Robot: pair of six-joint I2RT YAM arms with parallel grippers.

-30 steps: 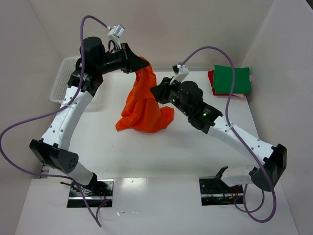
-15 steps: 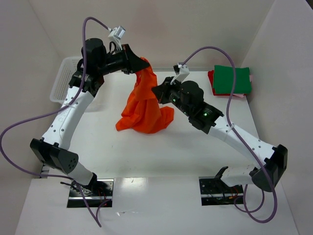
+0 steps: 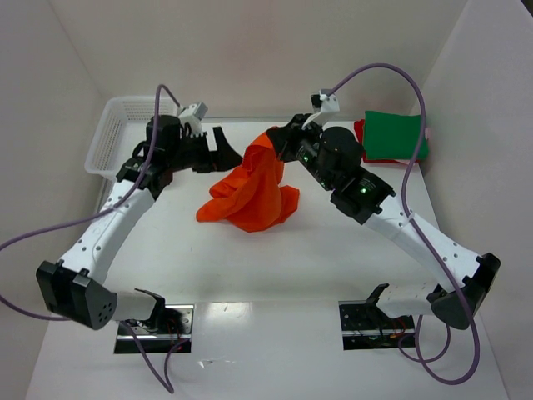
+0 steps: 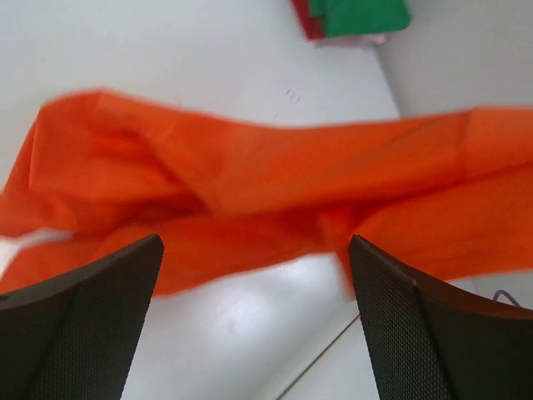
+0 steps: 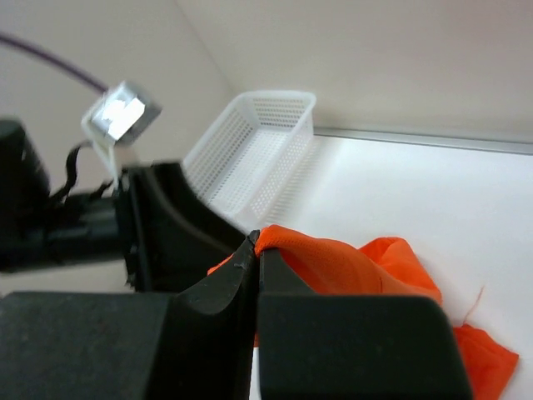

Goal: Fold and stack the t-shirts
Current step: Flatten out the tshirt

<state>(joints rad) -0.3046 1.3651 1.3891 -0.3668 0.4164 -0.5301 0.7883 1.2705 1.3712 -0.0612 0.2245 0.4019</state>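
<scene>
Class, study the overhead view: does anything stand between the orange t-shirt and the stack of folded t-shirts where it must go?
No loose object lies between the orange t-shirt and the folded stack. Only the right arm, whose end effector grips the shirt, hangs over that stretch of table.

The crumpled orange cloth t-shirt point(image 3: 254, 192) is bunched mid-way on the white counter point(image 3: 250, 267); the white plastic mesh basket point(image 3: 108, 142) is set back left, the folded green-topped t-shirt stack point(image 3: 396, 136) back right.

- White glossy surface point(image 3: 250, 267), with light glare along its near edge.
- Plain pale walls point(image 3: 275, 50) behind and on both sides.
- White mesh basket point(image 3: 108, 133) in the far-left corner.
</scene>
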